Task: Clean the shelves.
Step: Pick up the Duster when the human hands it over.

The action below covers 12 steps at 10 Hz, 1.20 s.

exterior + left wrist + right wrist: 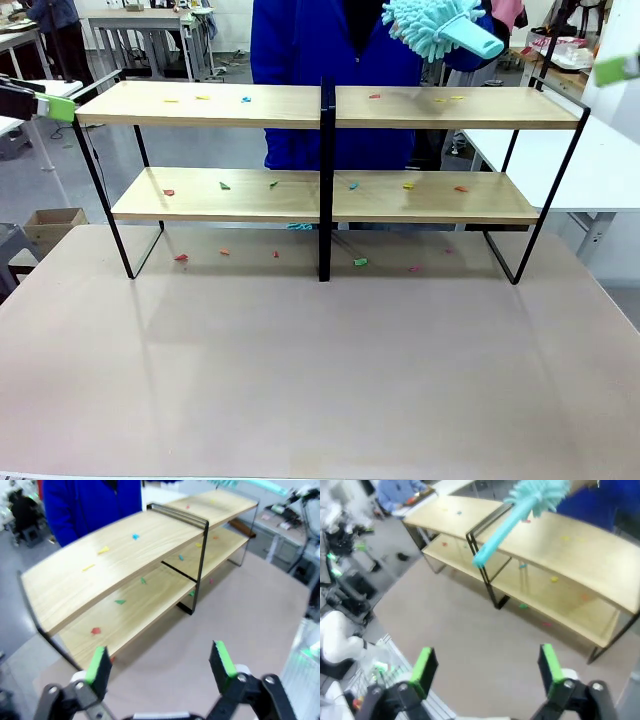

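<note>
- The shelves (230, 104) stand across the far half of the beige tabletop (320, 390). Both boards, and the table under them, are dotted with small coloured scraps (352, 186).
- A person in blue (330, 60) behind the rack holds a fluffy teal duster (432, 25) above the right end of the top board, its handle slanting toward the robot's right side.
- The right gripper (487, 670) hangs high off that end, jaws wide apart and empty. The left gripper (161, 662) hovers off the left end, likewise spread and empty.
- To my eye the step is taking the duster: come in at the free handle end and close squarely across it, clear of the person's hand and the fluff.
- Mind the thin black frame and the centre post (326, 180); a low sweep could catch them.
- The tabletop looks smooth. A white side table (610, 170) sits to the right, with more benches farther back.
</note>
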{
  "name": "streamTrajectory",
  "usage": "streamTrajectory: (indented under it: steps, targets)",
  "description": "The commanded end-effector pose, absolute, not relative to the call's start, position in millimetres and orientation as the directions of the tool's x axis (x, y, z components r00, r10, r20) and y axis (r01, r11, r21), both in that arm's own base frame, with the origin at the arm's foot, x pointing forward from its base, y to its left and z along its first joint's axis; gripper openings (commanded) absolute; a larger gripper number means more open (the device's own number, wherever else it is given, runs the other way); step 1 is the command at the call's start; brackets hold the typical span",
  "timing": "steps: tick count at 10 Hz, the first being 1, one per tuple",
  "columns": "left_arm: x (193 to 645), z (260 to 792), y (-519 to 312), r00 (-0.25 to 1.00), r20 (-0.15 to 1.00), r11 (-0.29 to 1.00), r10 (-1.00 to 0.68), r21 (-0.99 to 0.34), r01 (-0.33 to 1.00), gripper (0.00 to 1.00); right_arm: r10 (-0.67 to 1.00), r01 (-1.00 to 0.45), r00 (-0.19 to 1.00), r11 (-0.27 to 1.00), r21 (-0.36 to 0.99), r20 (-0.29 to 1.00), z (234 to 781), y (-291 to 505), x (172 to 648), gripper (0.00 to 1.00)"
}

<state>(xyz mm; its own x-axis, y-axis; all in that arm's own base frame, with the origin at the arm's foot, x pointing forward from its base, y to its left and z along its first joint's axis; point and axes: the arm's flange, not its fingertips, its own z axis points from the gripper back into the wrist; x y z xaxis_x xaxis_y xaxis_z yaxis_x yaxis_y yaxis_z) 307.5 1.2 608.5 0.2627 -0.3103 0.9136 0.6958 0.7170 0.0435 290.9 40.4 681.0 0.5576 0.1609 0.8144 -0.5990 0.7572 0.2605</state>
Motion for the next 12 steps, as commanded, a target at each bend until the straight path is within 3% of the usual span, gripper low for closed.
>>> streamTrajectory:
  steps: [1, 2, 3, 4, 7, 12]
  targets:
    - [303, 604, 0, 0.273, 0.911, 0.726, -0.308, 0.040, 0.687, 1.00, -0.222, -0.210, 0.747, 0.816, 0.539, 0.627, 732, 63, 388, 1.00]
    - [303, 604, 0, 0.273, 0.911, 0.726, -0.308, 0.040, 0.687, 1.00, 0.161, -0.599, 0.558, 0.757, 0.260, 0.814, 681, 40, 291, 1.00]
    - [303, 604, 0, 0.273, 0.911, 0.726, -0.308, 0.040, 0.687, 1.00, 0.161, -0.599, 0.558, 0.757, 0.260, 0.814, 681, 40, 291, 1.00]
    - [303, 604, 0, 0.273, 0.911, 0.726, -0.308, 0.040, 0.687, 1.00, 0.051, -0.482, 0.672, 0.787, 0.384, 0.739, 696, 59, 362, 1.00]
    - [303, 604, 0, 0.273, 0.911, 0.726, -0.308, 0.040, 0.687, 1.00, -0.045, -0.380, 0.835, 0.674, 0.634, 0.549, 704, 61, 434, 1.00]
    - [303, 604, 0, 0.273, 0.911, 0.726, -0.308, 0.040, 0.687, 1.00, -0.059, -0.242, 0.920, 0.695, 0.677, 0.389, 703, 119, 503, 1.00]
